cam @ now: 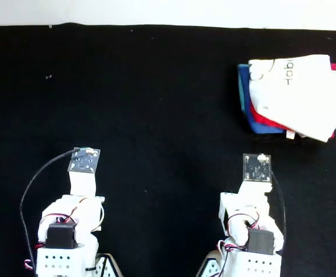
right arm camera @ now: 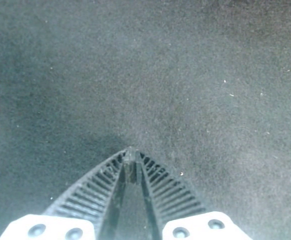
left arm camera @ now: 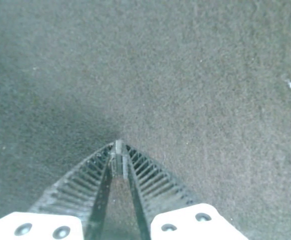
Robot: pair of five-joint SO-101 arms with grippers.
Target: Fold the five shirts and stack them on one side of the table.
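A stack of folded shirts (cam: 292, 98) lies at the far right of the black table, a white shirt on top with red, blue and teal layers showing under it. Both arms sit folded back at the near edge, well short of the stack. My left gripper (left arm camera: 118, 146) is shut with nothing in it, its tips just over the bare cloth. My right gripper (right arm camera: 130, 151) is likewise shut and empty above the cloth. From above, the left arm's wrist (cam: 84, 161) is at the near left and the right arm's wrist (cam: 257, 168) at the near right.
A black cloth covers the table (cam: 145, 104). Its far edge meets a white wall (cam: 156, 11). The arm bases stand at the near edge.
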